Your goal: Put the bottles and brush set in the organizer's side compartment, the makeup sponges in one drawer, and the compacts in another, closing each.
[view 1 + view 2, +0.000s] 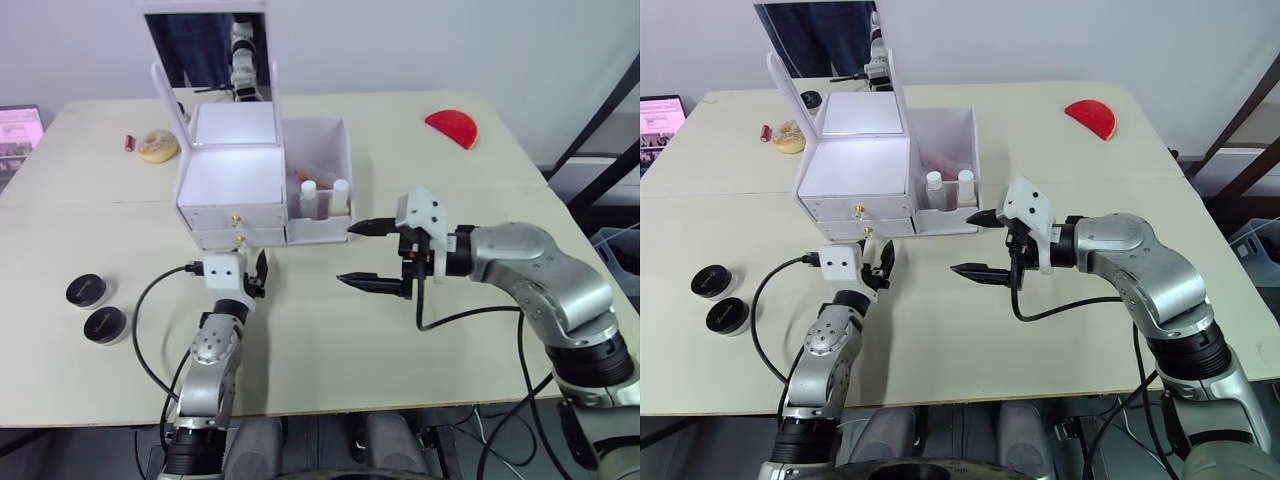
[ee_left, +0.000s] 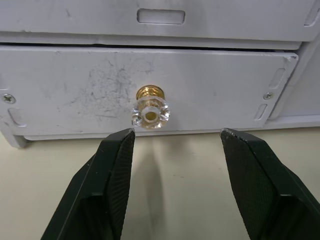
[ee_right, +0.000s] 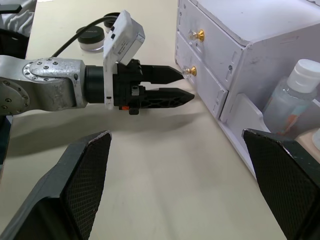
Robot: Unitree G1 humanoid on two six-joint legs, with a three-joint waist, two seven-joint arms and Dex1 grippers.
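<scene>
The white organizer (image 1: 235,185) stands mid-table with its mirror lid raised. Two white-capped bottles (image 1: 325,195) stand in its side compartment (image 1: 335,140), with something pinkish behind them that I cannot make out. Both drawers look shut. My left gripper (image 2: 177,132) is open, its fingers a little short of the lower drawer's crystal knob (image 2: 150,111) and not touching it. To the right of the organizer's front corner, my right gripper (image 1: 365,255) hovers open and empty. Two black round compacts (image 1: 95,305) lie at the front left.
A red half-round pad (image 1: 452,127) lies at the far right. A beige round puff (image 1: 157,146) and a small red item (image 1: 129,142) sit at the far left behind the organizer. A cable loops from my left wrist over the table.
</scene>
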